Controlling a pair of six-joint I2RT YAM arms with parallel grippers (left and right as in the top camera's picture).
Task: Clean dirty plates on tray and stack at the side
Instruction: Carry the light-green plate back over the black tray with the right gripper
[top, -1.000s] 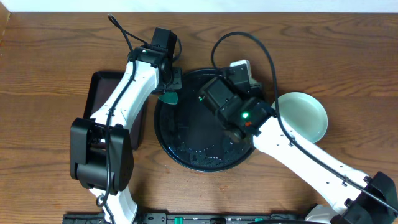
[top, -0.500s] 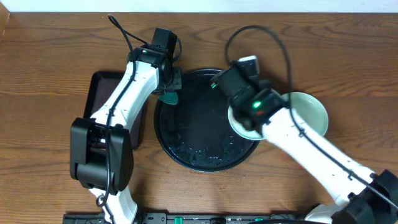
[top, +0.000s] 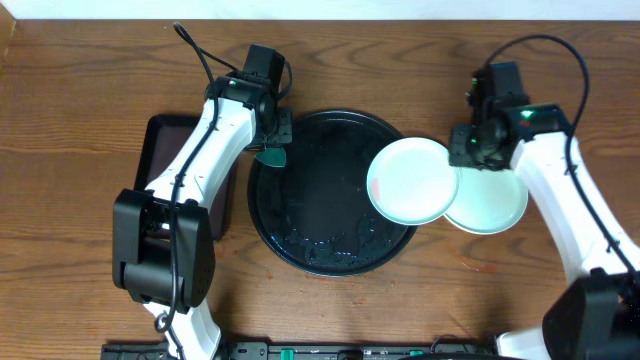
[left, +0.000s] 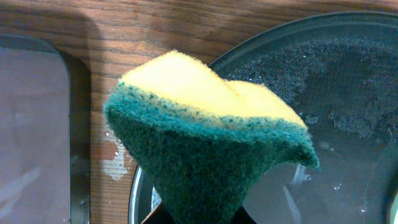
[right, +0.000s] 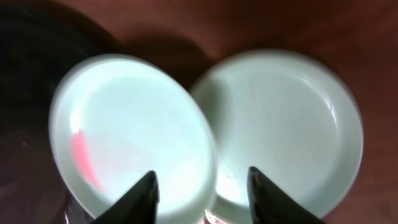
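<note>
The black round tray (top: 300, 215) lies mid-table, wet and speckled, and its rim shows in the left wrist view (left: 348, 25). One mint-green plate (top: 408, 182) with a red smear (right: 81, 155) rests tilted across the tray's right rim and over the edge of a second mint-green plate (top: 495, 205), which lies on the table to the right. My right gripper (top: 470, 150) is open just above where the two plates overlap (right: 201, 175) and holds nothing. My left gripper (top: 268, 150) is shut on a yellow-and-green sponge (left: 205, 137) over the tray's upper left rim. The pale yellow plate is out of view.
A smaller dark rectangular tray (top: 165, 150) lies left of the black tray, partly under my left arm, and shows in the left wrist view (left: 31, 124). A small reddish mark (top: 480, 266) is on the table below the right plate.
My right arm swung from over the tray to the far right. The smeared plate, first hidden under it, now lies uncovered across the tray rim and the other plate. The left arm stayed still.
</note>
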